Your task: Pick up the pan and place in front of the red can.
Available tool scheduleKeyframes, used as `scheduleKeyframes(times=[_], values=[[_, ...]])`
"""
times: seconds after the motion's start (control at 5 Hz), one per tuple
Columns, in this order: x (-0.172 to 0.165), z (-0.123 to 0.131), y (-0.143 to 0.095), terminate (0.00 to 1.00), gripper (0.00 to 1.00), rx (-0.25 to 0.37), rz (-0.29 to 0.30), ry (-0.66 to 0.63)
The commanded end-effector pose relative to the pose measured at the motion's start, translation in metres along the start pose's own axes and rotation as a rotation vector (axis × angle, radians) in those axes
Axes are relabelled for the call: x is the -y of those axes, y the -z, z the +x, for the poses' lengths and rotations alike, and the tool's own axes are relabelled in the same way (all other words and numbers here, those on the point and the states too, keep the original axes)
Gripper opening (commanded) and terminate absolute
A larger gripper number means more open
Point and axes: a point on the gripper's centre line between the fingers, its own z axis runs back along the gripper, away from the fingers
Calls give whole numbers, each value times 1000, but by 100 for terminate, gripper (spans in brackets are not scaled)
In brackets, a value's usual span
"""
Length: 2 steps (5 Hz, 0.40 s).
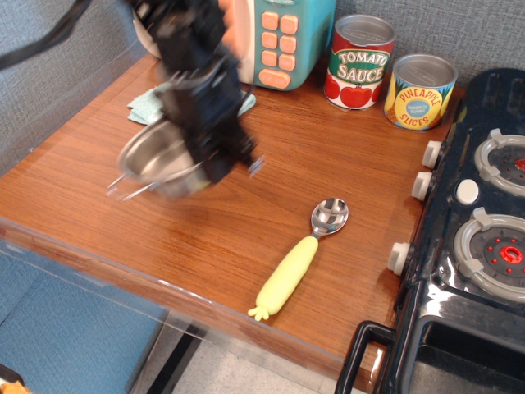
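Gripper: black robot gripper (pixel 215 156), blurred, closed on the right side of the pan; exact jaw gap cannot be told
Pan: small round shiny stainless-steel pan (pixel 156 160) with thin wire loop handles, held clear of the table, tilted, over the left-centre of the wooden table top (pixel 328 156)
Red can: silver-topped tin can with red and green "Tomato Sauce" label (pixel 359 61), upright at the far edge, well apart from the pan
Neighbours: yellow "Pineapple Slices" can (pixel 420 90) just right of the red can; steel spoon with yellow handle (pixel 299 258) near, right of the pan
Step in hand: carrying the pan, judged
Handling advice: travel right and far, level the pan, lower it onto the bare wood on the near side of the red can, clear of the spoon, then let go
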Motion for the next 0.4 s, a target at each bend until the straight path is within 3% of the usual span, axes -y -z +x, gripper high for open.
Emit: scheduleKeyframes(times=[0.0, 0.2], values=[[27, 70, 33, 0, 0, -11, 41, -16], [38, 87, 54, 0, 0, -29, 51, -7]])
